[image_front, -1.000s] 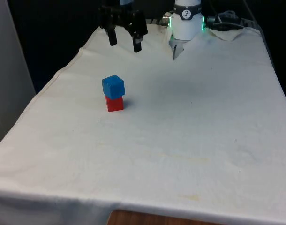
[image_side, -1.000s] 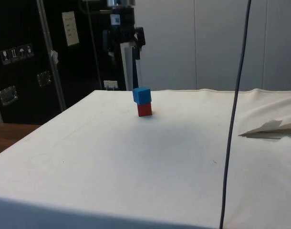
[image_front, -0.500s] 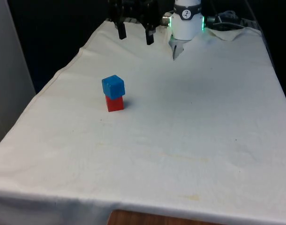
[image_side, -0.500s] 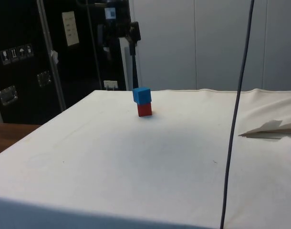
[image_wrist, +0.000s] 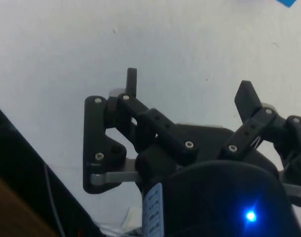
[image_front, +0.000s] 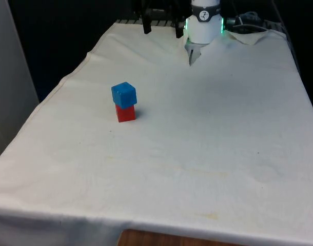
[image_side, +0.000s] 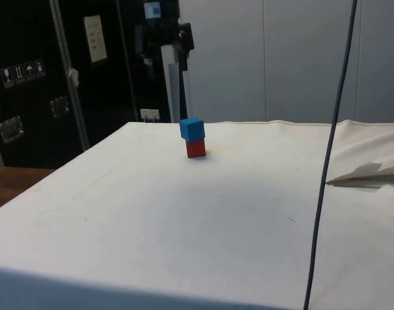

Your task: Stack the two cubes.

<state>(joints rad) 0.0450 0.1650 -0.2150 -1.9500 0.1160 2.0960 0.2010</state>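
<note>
Left of centre in the front view, the blue cube [image_front: 124, 95] is sitting squarely on the red cube [image_front: 125, 113], the pair standing upright on the white-clothed table [image_front: 208, 148], their shared long axis running straight up. The blue one is looking slightly twisted against the red beneath it, one corner pointing toward the lower edge of the frame. By my reading the stack is made.

Moving right, at the top of the frame, the end effector [image_front: 161, 28] is hanging high above the table's far end, well apart from the cubes, fingers spread wide and gripping nothing; the wrist view is showing the same gap between them [image_wrist: 190, 94]. The stack is lying down and to the left of it, so any return would be running that way.
</note>
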